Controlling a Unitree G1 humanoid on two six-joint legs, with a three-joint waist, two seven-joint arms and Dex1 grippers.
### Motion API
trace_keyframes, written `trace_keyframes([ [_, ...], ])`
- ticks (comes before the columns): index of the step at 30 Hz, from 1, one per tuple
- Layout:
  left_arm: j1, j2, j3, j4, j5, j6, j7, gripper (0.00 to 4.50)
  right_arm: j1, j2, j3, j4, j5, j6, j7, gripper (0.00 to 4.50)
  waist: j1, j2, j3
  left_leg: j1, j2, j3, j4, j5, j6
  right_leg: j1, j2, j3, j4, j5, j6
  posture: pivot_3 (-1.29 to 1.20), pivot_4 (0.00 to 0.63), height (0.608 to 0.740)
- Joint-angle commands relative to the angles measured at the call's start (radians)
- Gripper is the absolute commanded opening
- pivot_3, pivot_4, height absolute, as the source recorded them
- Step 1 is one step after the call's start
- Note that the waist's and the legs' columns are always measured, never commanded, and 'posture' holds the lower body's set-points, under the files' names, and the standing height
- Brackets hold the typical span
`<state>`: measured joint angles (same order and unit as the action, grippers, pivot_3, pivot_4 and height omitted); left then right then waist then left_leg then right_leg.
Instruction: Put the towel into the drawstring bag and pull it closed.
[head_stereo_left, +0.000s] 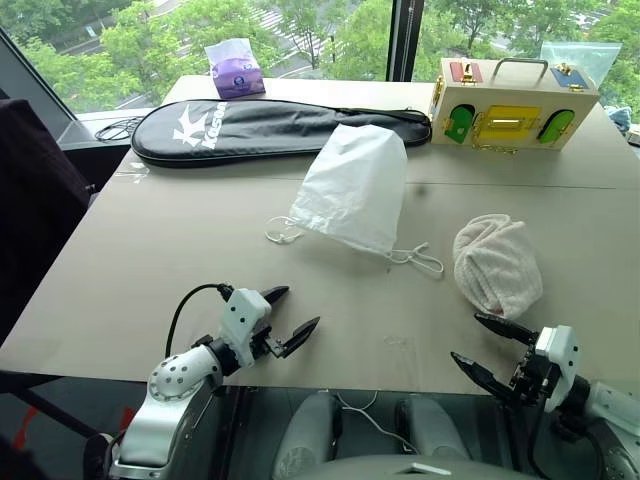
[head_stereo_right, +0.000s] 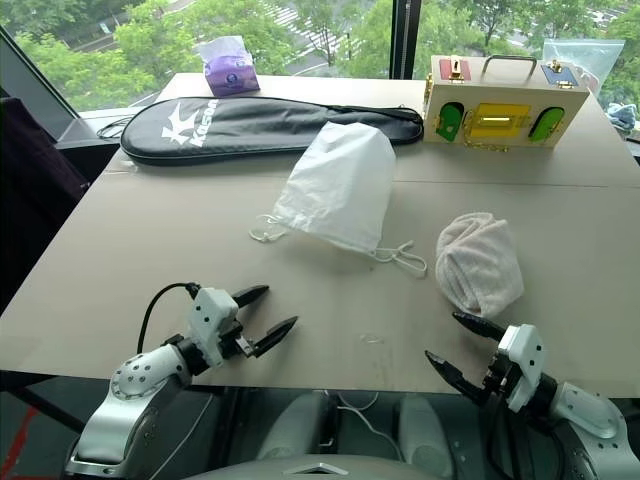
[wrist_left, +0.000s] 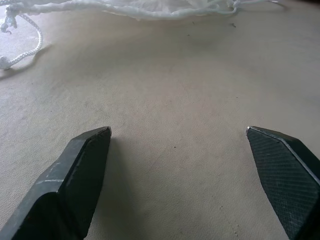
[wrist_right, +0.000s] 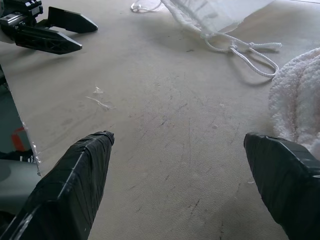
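- Two black-fingered grippers, left gripper and right gripper, hover spread wide and empty over the near edge of the matte beige table.
- Just beyond the right one lies the ribbed off-white terry towel.
- Mid-table, the crinkly white translucent drawstring bag lies flat; the right wrist view shows its twisted cord.
- Beyond it lies the long black racket case.

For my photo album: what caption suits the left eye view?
Both open grippers, left and right, wait before the drawstring bag and towel.
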<state>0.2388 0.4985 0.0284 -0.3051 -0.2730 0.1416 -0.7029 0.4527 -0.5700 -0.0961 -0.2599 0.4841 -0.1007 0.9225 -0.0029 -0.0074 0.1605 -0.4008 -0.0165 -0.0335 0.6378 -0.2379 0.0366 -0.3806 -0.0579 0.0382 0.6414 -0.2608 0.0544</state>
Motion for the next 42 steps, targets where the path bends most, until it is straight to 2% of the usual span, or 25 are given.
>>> trace_keyframes([
  [1,-0.007,0.008,0.002,0.01,-0.007,-0.016,-0.02,4.5,0.006,0.018,0.002,-0.071,-0.005,0.001,-0.025,4.45,0.0,0.0,0.0,0.0,0.0,0.0,0.0,0.0,0.0,0.0,0.0,0.0,0.0,0.0,0.0,0.0,0.15,0.74],
  [18,-0.068,0.017,0.018,0.044,-0.017,-0.058,-0.067,4.5,-0.031,0.065,0.057,-0.092,-0.041,0.012,-0.051,4.45,0.014,0.0,0.0,0.0,0.0,0.0,0.0,0.0,0.001,0.0,0.0,-0.001,-0.001,0.0,0.0,0.0,0.15,0.74],
  [27,-0.355,0.009,-0.056,0.225,0.169,-0.311,-0.04,4.5,-0.076,0.098,0.089,-0.154,-0.025,0.057,-0.094,4.45,0.018,0.0,0.0,0.0,-0.001,0.0,0.0,0.001,0.001,0.0,0.001,-0.001,0.0,0.0,0.0,0.0,0.15,0.74],
  [35,-0.669,-0.009,-0.163,0.57,0.392,-0.672,0.043,4.5,-0.097,0.149,0.11,-0.205,-0.048,0.095,-0.182,4.45,0.018,-0.001,0.0,0.0,-0.003,0.0,0.0,0.001,0.001,0.0,0.002,-0.005,0.001,0.003,0.005,0.0,0.15,0.74],
  [42,-0.848,0.043,-0.266,0.839,0.577,-0.968,0.104,4.5,-0.091,0.184,0.114,-0.209,-0.065,0.079,-0.228,4.45,0.015,-0.001,0.0,0.0,-0.004,0.0,0.0,0.001,0.001,0.0,0.006,-0.007,0.002,0.003,0.005,0.0,0.15,0.74],
])
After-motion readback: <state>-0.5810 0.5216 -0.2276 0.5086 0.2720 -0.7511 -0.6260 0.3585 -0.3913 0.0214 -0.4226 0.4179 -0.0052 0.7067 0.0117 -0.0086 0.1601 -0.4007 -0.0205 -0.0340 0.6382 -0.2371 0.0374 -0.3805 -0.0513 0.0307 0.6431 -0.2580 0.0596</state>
